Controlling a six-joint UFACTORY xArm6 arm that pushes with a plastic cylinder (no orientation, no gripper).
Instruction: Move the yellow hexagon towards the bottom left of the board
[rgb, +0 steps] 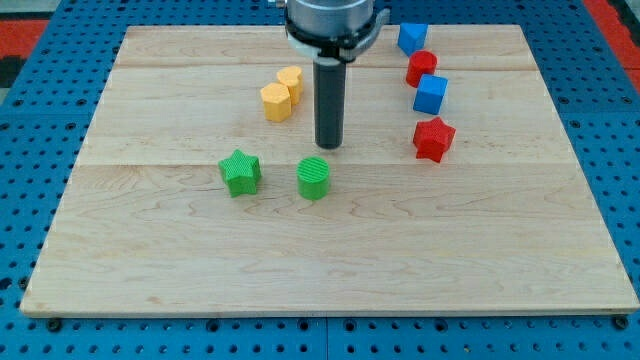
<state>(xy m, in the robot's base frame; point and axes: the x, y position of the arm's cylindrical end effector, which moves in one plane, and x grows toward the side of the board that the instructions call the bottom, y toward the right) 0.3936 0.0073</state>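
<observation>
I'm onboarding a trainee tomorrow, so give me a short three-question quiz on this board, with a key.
1. True or false: my tip touches the yellow hexagon.
2. Which block lies nearest my tip? A) green cylinder B) green star C) red star
3. Fill in: two blue blocks sit at the view's ____.

Key: 1 false, it stands apart, to the hexagon's right; 2 A; 3 top right.

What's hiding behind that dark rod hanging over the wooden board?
Only bare wooden board shows around the dark rod, whose tip sits right of the yellow hexagon block. The strip directly behind the rod is covered, so unseen.
</observation>
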